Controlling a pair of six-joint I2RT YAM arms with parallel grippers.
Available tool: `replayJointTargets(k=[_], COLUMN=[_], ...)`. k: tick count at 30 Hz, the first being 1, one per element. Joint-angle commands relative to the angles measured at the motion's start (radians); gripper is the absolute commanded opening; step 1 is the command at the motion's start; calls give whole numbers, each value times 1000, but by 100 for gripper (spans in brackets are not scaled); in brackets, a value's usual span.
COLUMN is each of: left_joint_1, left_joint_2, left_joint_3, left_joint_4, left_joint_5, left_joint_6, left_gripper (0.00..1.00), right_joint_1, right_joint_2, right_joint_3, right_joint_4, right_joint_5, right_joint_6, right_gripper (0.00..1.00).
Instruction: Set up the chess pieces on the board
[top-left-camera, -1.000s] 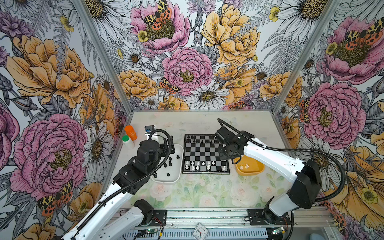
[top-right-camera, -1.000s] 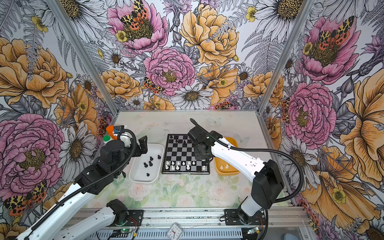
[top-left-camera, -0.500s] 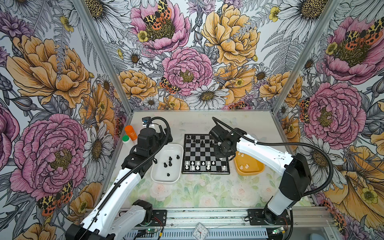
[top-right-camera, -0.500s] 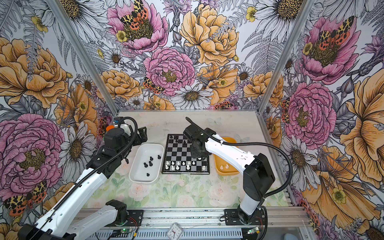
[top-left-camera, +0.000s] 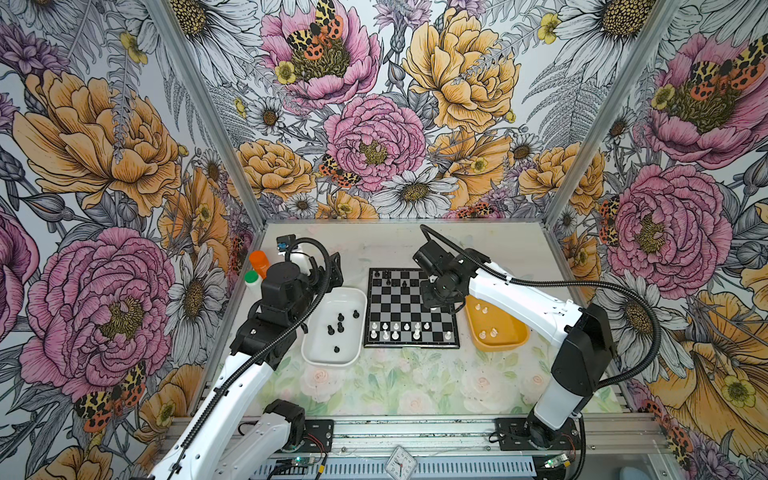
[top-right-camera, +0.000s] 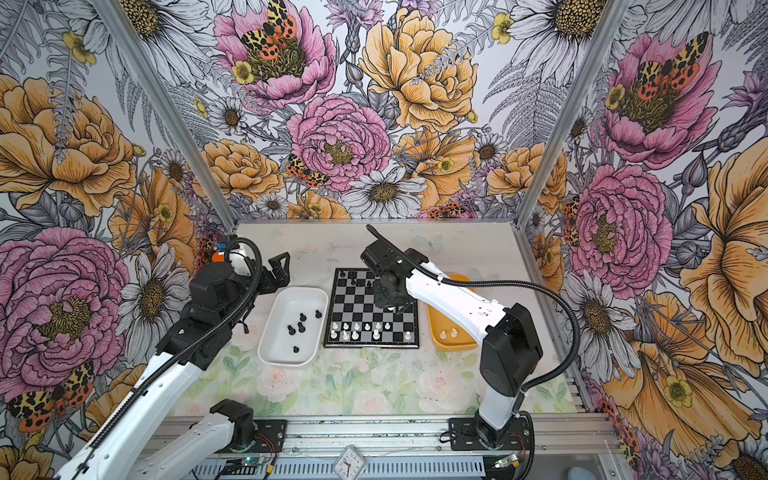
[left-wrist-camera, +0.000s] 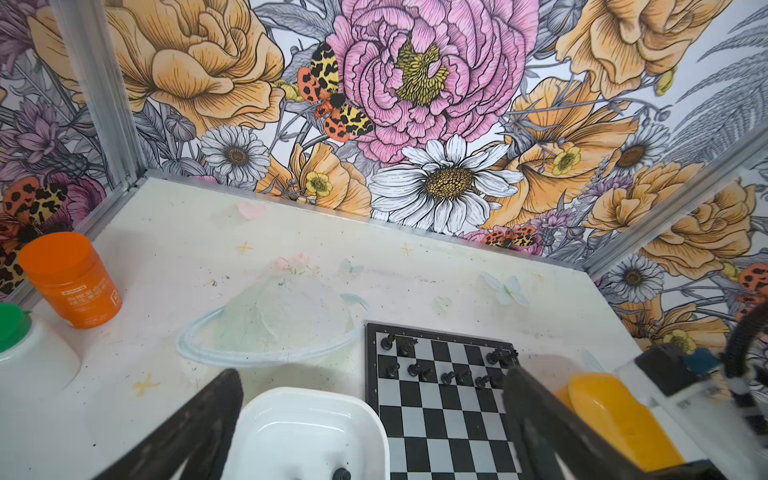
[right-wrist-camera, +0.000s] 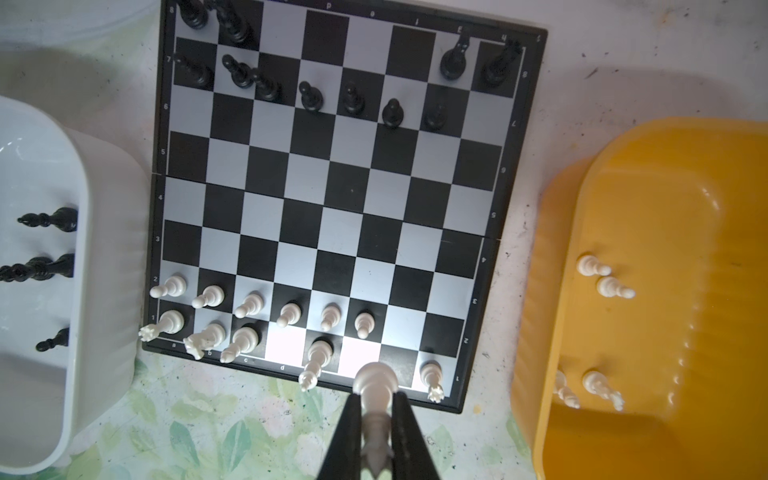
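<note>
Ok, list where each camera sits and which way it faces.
Top views: high at the front, looking down over the table to the back wall; left gripper and right gripper both show.
Left wrist: by the white tray's far end, facing the back wall; its open fingers frame the view.
Right wrist: above the chessboard, looking down; its fingers pinch a white chess piece.
Shared: both wrist views show chessboard, white tray and yellow tray.
</note>
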Motion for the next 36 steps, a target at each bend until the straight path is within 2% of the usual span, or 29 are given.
replayJointTargets(k=[1,9,15,23,36], left_joint_1=[-13,-51,-67,-81,-84], left_joint_2=[-87,-276,-378,-394,-319], left_joint_3=[-45,-77,-86,-72,-60], left_joint_4=[-84,-261,-337,-369,-317], left_joint_5=[-18,-18,-20,-6,-20], left_joint_6=[6,-23,-32,-43,-27], left_gripper=[99,99,99,99,99], right_joint_1=[39,158,230,234,223], right_joint_2=[35,111,147,169,186], right_joint_3=[57,128,116,93,5], right_joint_4=[4,3,4,4,65], right_joint_5=[0,4,36,82,61], right_joint_6=[-24,-13,11,-12,-31], right_gripper=[12,11,11,12,13])
